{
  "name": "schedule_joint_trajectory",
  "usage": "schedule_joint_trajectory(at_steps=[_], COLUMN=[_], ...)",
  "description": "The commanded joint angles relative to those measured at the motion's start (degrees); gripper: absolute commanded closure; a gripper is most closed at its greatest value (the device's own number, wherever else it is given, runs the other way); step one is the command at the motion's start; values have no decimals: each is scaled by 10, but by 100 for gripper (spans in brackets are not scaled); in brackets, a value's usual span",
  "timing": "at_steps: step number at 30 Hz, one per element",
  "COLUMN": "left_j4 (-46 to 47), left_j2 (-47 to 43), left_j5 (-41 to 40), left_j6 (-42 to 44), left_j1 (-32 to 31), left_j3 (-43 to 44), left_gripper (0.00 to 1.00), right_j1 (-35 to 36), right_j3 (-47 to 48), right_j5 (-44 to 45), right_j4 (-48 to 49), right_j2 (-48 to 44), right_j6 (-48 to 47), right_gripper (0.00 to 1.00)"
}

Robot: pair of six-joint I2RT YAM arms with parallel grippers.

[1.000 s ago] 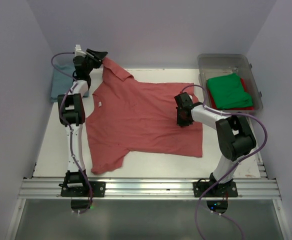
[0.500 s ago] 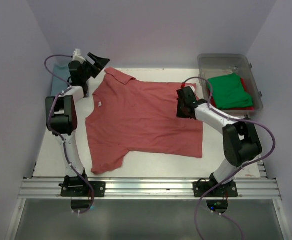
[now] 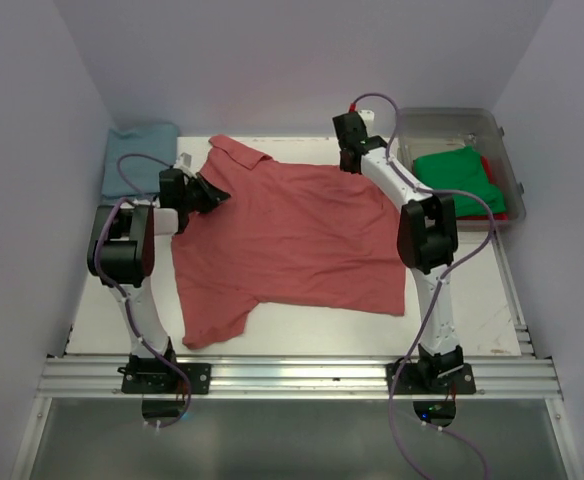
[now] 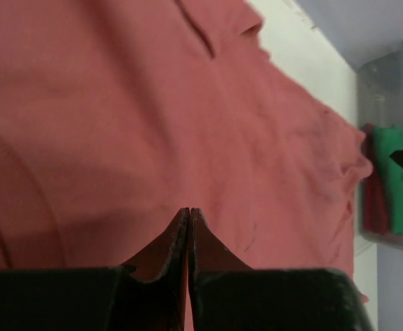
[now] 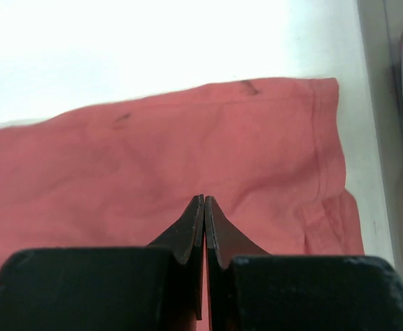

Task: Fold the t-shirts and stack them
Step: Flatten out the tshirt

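A salmon-red t-shirt lies spread flat across the middle of the table, collar to the left. My left gripper is at the shirt's left edge by the collar. In the left wrist view it is shut just above the cloth, with nothing showing between the fingers. My right gripper hangs over the shirt's back edge, near the hem. It is shut too, over the cloth. A teal-blue t-shirt lies folded at the back left. A green t-shirt lies on a red one in the bin.
The clear plastic bin stands at the back right, close beside the right arm. Lavender walls close in the table on three sides. A metal rail runs along the near edge, between the two arm bases.
The left gripper let go of the raised sleeve at the back left, opened wide, swung down to the collar side and shut. The right arm moved from the shirt's right middle to its back edge.
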Motion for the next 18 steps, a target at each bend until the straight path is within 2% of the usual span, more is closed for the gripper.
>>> schedule_joint_trajectory(at_steps=[1, 11, 18], left_j4=[-5, -73, -102], left_j2=[-43, -131, -186], left_j5=[-41, -117, -124], left_j6=[42, 65, 74], left_j1=[5, 5, 5], left_j3=[-35, -154, -195], left_gripper=[96, 100, 100], right_j1=[-27, -75, -97], right_j3=[95, 198, 296], right_j5=[45, 57, 28], right_j4=[-93, -113, -134], right_j2=[66, 189, 257], right_j6=[19, 8, -1], right_gripper=[100, 100, 100])
